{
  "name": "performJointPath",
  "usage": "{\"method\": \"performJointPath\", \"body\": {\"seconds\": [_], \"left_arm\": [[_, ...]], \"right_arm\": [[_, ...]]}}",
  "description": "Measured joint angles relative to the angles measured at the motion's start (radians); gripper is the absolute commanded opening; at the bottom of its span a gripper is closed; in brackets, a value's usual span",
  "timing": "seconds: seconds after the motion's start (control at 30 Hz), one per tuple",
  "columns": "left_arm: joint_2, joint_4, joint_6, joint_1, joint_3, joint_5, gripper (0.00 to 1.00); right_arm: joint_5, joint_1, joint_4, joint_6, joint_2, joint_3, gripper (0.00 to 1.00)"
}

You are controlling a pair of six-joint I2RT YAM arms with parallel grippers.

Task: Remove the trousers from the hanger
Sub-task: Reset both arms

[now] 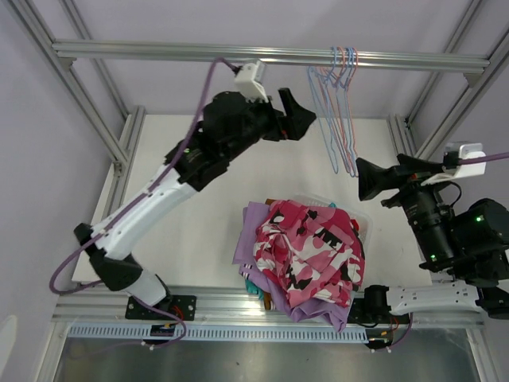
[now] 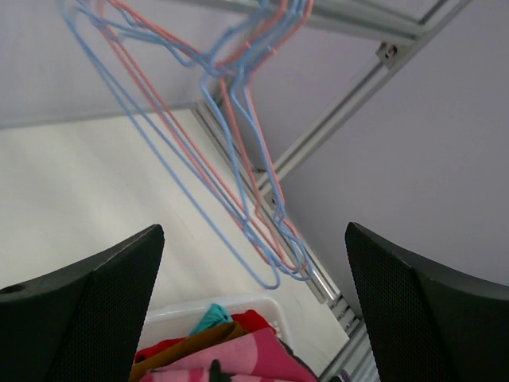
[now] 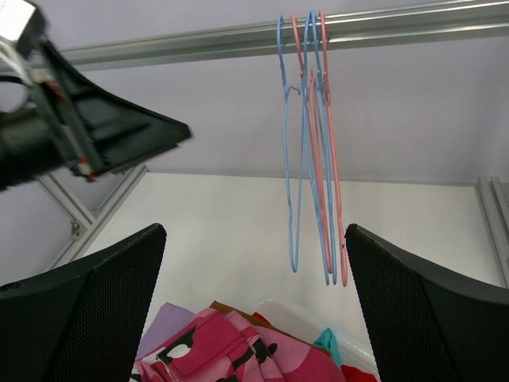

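your left gripper (image 1: pixel 296 118) is raised near the rail (image 1: pixel 159 52), just left of the hangers (image 1: pixel 347 119), and its jaws stand wide apart with nothing between them. your right gripper (image 1: pixel 372 179) sits slightly higher, on the right of the hangers and pointing toward them; its jaws are spread wide too and hold nothing. the blue and pink wire hangers hang bunched together on the rail, bare, and neither gripper touches them.

the trousers are all off the hangers, heaped in and over a clear bin (image 1: pixel 359 216) on the counter (image 1: pixel 199 231), near its front edge between your two arms. the camo pair (image 1: pixel 310 251) lies on top and covers most of the heap. the lilac pair (image 1: pixel 254 235) spills out on the left and under the front. in the left wrist view you can see bits of the teal (image 2: pixel 211 317), red (image 2: pixel 250 321) and rust-brown (image 2: pixel 187 344) pairs at the back of the bin.
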Motion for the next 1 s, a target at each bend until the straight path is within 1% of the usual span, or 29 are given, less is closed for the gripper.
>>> {"method": "performJointPath", "body": {"seconds": [0.1,0.13,0.23,0.3,0.4,0.47,0.53,0.63,0.73,0.8,0.9,1.0], "left_arm": [[-0.096,-0.07,0.036,0.044,0.0,-0.006,1.0],[-0.13,-0.097,0.045,0.077,-0.003,-0.01,0.99],[-0.246,-0.146,0.068,0.16,-0.073,-0.025,0.99],[-0.338,-0.171,0.094,0.203,-0.143,-0.053,0.99],[-0.488,-0.19,0.12,0.267,-0.279,-0.067,0.99],[-0.592,-0.211,0.121,0.359,-0.378,-0.064,0.99],[-0.675,-0.219,0.124,0.441,-0.449,-0.072,0.99],[-0.769,-0.215,0.136,0.469,-0.547,-0.089,0.99],[-0.89,-0.169,0.147,0.47,-0.697,-0.116,1.0],[-0.952,-0.135,0.154,0.47,-0.782,-0.134,0.99],[-0.981,-0.124,0.161,0.474,-0.836,-0.148,0.99],[-0.982,-0.1,0.158,0.506,-0.862,-0.128,0.99]], "right_arm": [[0.012,-0.01,0.016,-0.008,0.038,0.0,1.0],[0.015,-0.019,0.024,-0.013,0.05,0.0,0.99],[0.033,-0.1,0.025,-0.031,0.113,0.023,1.0],[0.043,-0.184,0.002,-0.033,0.182,0.071,1.0],[0.032,-0.403,-0.106,0.008,0.322,0.188,0.99],[0.016,-0.547,-0.198,0.068,0.421,0.26,1.0],[0.002,-0.612,-0.28,0.128,0.5,0.28,1.0],[-0.029,-0.597,-0.356,0.193,0.555,0.248,1.0],[-0.05,-0.536,-0.355,0.216,0.523,0.156,1.0],[-0.041,-0.49,-0.328,0.211,0.478,0.103,0.99],[0.009,-0.435,-0.283,0.185,0.428,0.074,1.0],[0.111,-0.391,-0.131,0.09,0.408,0.028,0.99]]}}
